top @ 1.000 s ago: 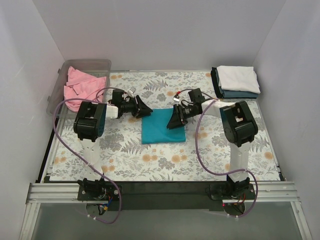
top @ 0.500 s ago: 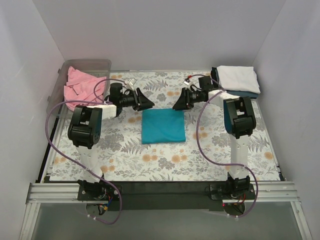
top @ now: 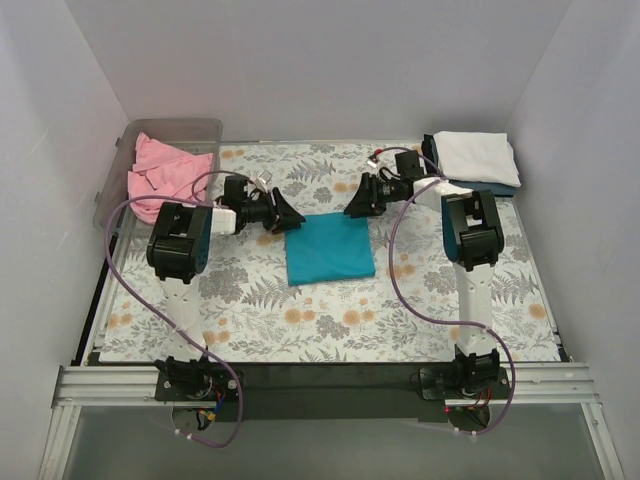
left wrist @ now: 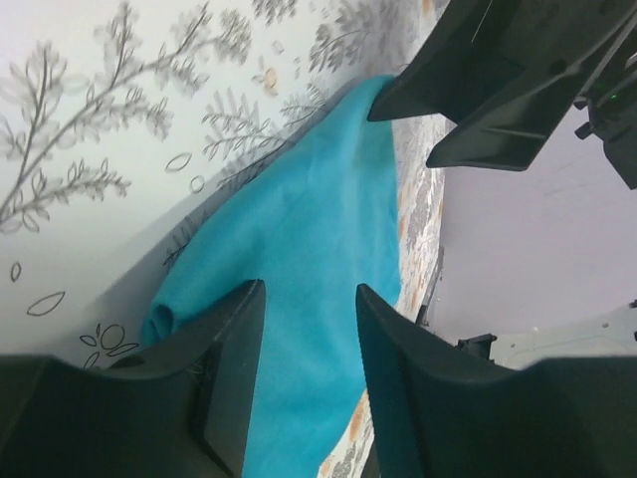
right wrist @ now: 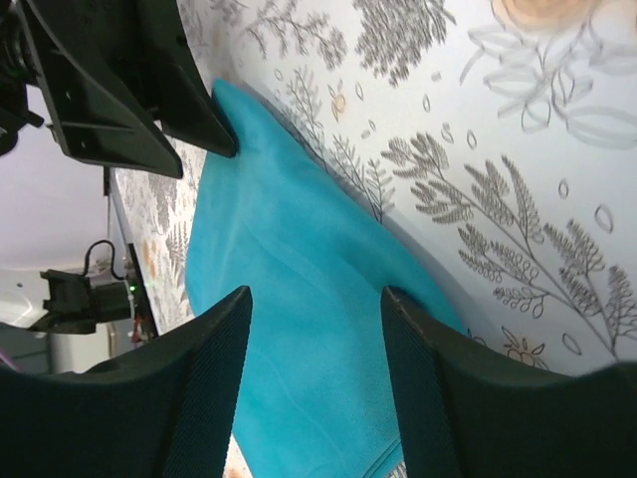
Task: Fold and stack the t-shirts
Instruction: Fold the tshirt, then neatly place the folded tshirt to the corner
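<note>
The teal t-shirt (top: 330, 250) lies folded into a square on the floral cloth at mid-table. My left gripper (top: 291, 218) is open and empty, low over the shirt's far left corner; the left wrist view shows the shirt (left wrist: 299, 229) between its fingers (left wrist: 231, 378). My right gripper (top: 354, 206) is open and empty at the shirt's far right corner, and its wrist view shows the shirt (right wrist: 289, 239) below it. The pink t-shirt (top: 158, 170) lies crumpled in the bin. The white t-shirt (top: 476, 156) lies folded on the dark grey-blue one (top: 482, 188) at the back right.
The clear plastic bin (top: 190, 130) stands at the back left. White walls close in the table on three sides. Purple cables hang from both arms. Each wrist view shows the other gripper across the shirt: the right one (left wrist: 498, 80), the left one (right wrist: 119, 90).
My right gripper lifted off the teal shirt and moved back to its far right corner. My left gripper rose and came back down. The shirt has turned slightly.
</note>
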